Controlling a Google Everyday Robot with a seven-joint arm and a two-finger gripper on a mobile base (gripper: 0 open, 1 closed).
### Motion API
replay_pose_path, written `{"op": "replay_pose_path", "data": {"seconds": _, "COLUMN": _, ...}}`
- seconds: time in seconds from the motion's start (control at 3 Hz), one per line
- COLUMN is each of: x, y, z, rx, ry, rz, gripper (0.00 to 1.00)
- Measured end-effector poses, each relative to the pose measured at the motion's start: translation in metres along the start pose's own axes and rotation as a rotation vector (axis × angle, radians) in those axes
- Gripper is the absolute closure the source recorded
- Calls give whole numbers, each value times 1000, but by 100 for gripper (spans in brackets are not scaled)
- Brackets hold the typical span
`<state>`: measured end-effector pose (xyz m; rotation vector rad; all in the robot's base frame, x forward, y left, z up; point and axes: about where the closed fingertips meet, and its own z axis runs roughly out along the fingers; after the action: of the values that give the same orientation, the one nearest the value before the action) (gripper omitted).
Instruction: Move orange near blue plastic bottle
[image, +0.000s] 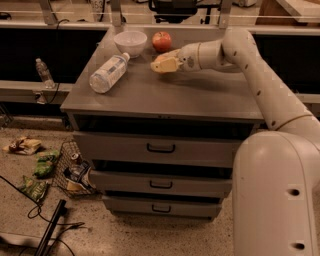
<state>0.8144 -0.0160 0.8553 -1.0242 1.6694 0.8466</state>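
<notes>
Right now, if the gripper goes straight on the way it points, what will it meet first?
Probably the blue plastic bottle, lying on the cabinet top; the gripper, near the apple, points toward it. Depth is unclear.
</notes>
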Motion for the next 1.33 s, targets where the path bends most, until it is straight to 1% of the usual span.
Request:
{"op": "replay_pose_path", "data": {"seconds": 0.33, "x": -10, "y": 15, "z": 34, "rx": -84, "ry": -16, "rz": -6, "gripper": 100}}
{"op": "replay_pose_path", "data": {"seconds": 0.67, "x": -14, "y": 27, "z": 55, "rx": -144, "ry": -21, "rz": -8, "gripper": 100}}
{"op": "replay_pose_path", "data": {"seconds": 1.33, "x": -20, "y": 39, "z": 77, "rx": -209, "ry": -23, "rz": -14, "gripper": 100}}
